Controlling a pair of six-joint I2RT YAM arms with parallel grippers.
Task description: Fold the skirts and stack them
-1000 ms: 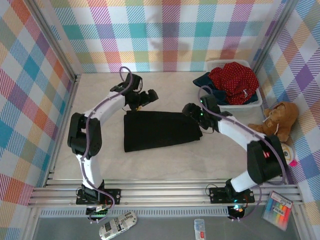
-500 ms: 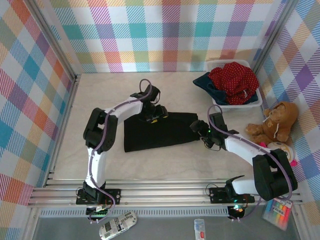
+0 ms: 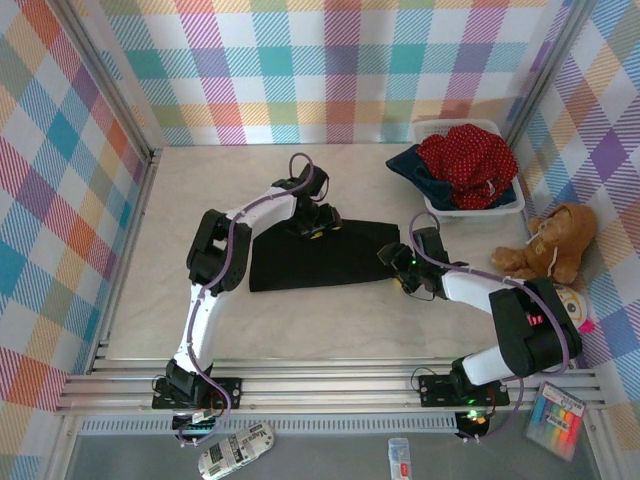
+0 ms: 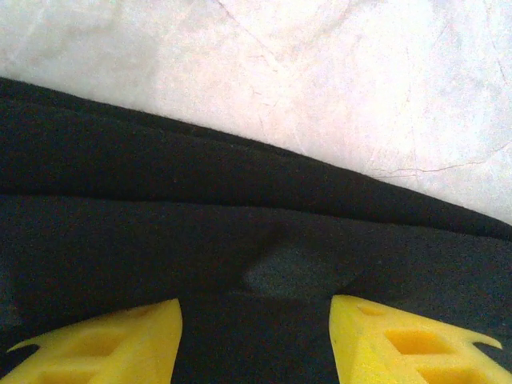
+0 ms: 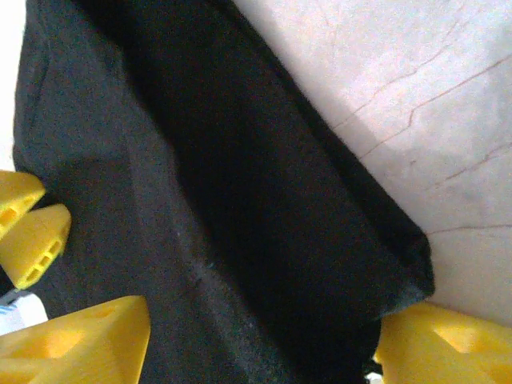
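The step in hand looked like a fold of the black skirt (image 3: 320, 258), which lay flat and roughly rectangular at the centre of the overhead view. The left gripper (image 3: 318, 224) sat on its upper edge. In the left wrist view its yellow fingers (image 4: 104, 346) stood apart, pressed on the cloth, with a small pucker between them and nothing yet pinched. The right gripper (image 3: 398, 266) was at the skirt's right edge, its fingers (image 5: 448, 346) also wide apart and straddling the doubled hem without clamping it. The next move probably called for both grippers to close on cloth, taking every layer, and then lift and carry together so the fold came out square. The counter (image 3: 200, 185) was a pale, marble-veined slab, smooth and bare around the skirt. A white basket (image 3: 508, 207) in the upper right held the red dotted skirt (image 3: 468, 160) heaped over denim (image 3: 408, 166), waiting their turn. A bear (image 3: 556, 242) sat at the right. Pastel plaid walls closed the cell on three sides.
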